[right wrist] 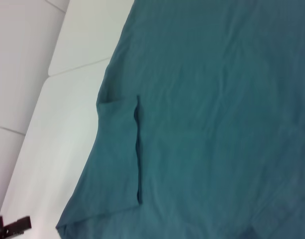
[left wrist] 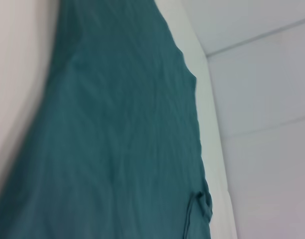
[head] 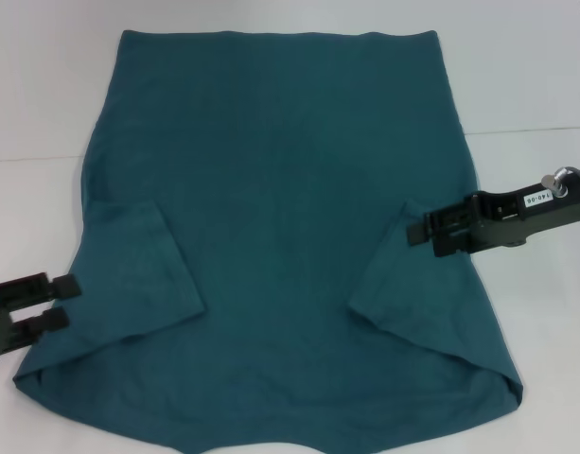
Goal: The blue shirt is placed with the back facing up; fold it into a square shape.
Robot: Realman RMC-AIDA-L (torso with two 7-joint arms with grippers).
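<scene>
While spread flat on the white table [head: 43, 104], blue shirt [head: 280, 189] between left hand [head: 70, 301], parted, and right hand [head: 417, 230], also parted.

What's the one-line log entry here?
shirt: flat, both sleeves folded in | left pincer: at left edge, open | right pincer: over right sleeve | square: not yet

blue shirt [head: 280, 218]: plain dark teal | table [head: 43, 95]: white | grippers: black

Plain white table [head: 43, 85], evenly lit
</scene>
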